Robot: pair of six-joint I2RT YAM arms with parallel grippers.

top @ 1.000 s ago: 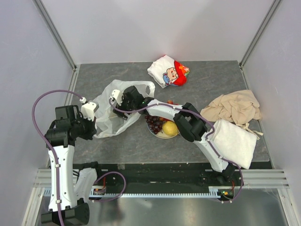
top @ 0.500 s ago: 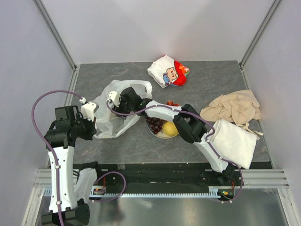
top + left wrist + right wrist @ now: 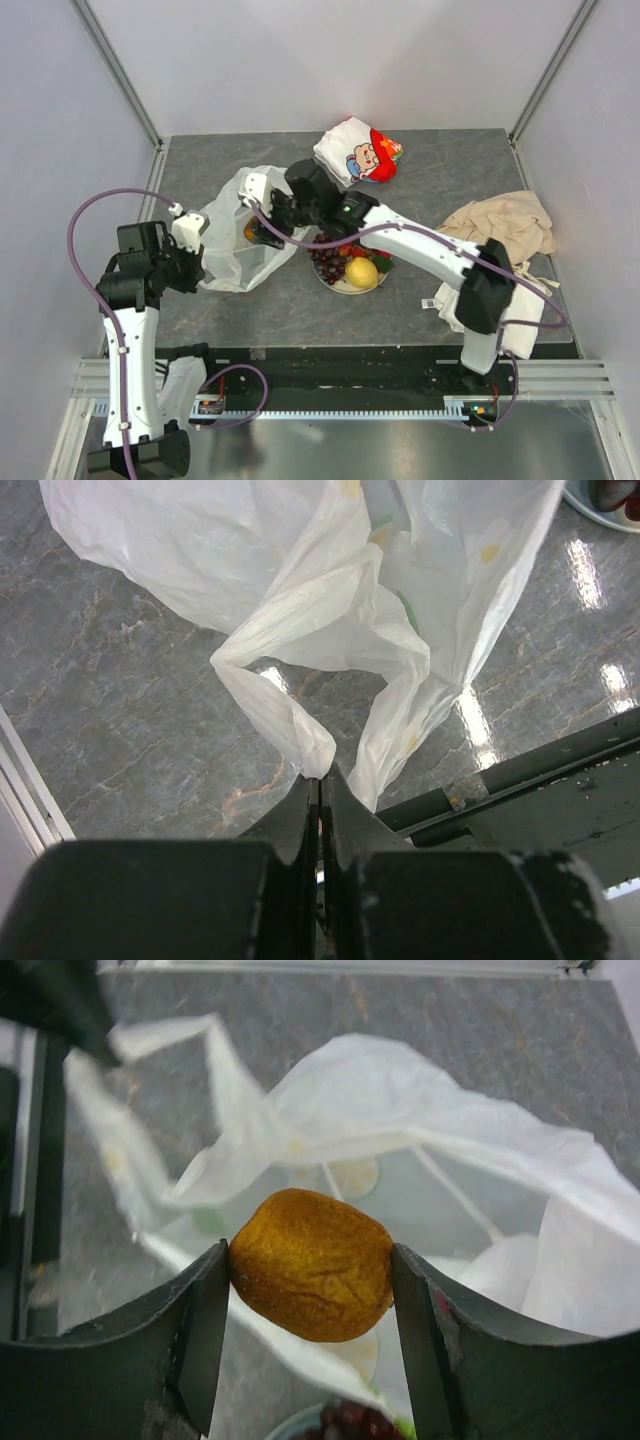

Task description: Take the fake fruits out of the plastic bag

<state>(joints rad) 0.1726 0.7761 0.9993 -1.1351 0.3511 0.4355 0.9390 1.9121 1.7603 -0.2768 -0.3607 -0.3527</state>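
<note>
Nearest, along the front edge of the table point(image 3: 300, 312), a strip of bare grey stone is left between the black rail and the things, widest in front of the plate point(image 3: 343, 291). At the left front, the left gripper point(image 3: 320, 778) is seen with its jaws pressed together, and a twisted end of the plastic bag point(image 3: 228, 255) is pinched between the tips. From there the thin film is spread out toward the middle of the table. At the right front, a folded white towel point(image 3: 515, 300) is laid close to the near edge, partly under the right arm, with a crumpled beige cloth point(image 3: 495, 228) just behind it.

Further in, the plate is set just beside the bag's right side. On it a dark purple grape bunch point(image 3: 327, 262), a yellow lemon point(image 3: 361, 272), red strawberries point(image 3: 352, 250) and a small green piece point(image 3: 384, 264) are gathered.

Over the bag's open mouth the right gripper point(image 3: 256, 232) is held, spread only as wide as the orange-brown fruit point(image 3: 312, 1278) that is clamped between its two fingers. Whether the fruit touches the film cannot be told.

Farthest, a white-and-red cartoon-printed packet point(image 3: 358, 150) is found near the back edge, well apart from the bag, with open stone on both sides of it
</note>
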